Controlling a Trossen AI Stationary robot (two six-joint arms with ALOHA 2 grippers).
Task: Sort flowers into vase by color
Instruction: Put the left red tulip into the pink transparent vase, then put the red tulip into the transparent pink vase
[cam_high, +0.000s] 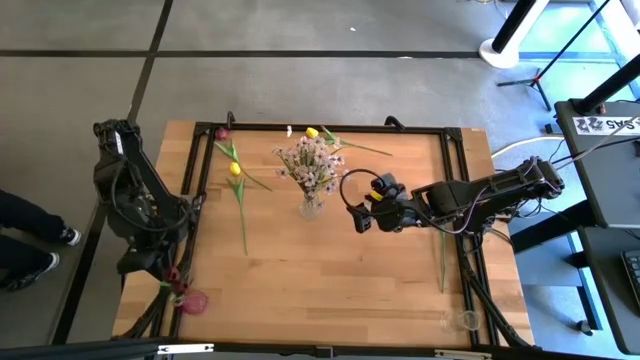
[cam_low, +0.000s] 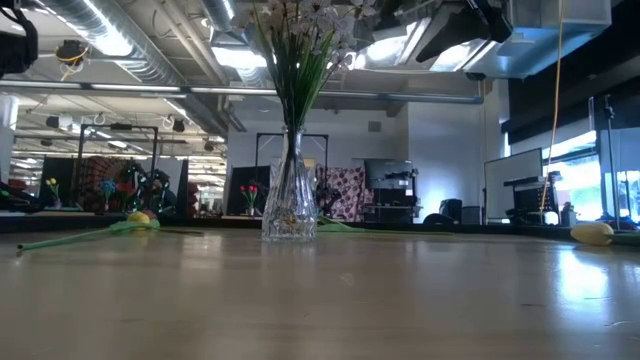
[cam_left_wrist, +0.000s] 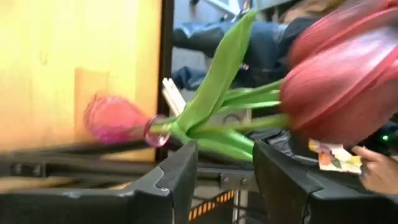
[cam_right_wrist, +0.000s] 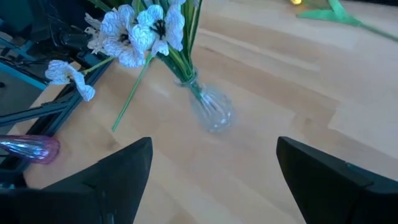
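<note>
No legible writing: red tulip (cam_left_wrist: 339, 93) in pink vase (cam_left_wrist: 118, 119).

The surface (cam_high: 330, 250) is pale, smooth matt wood; the clear vase (cam_low: 289, 205) is ribbed glossy glass; the pink vase (cam_left_wrist: 118, 119) looks glassy.
</note>
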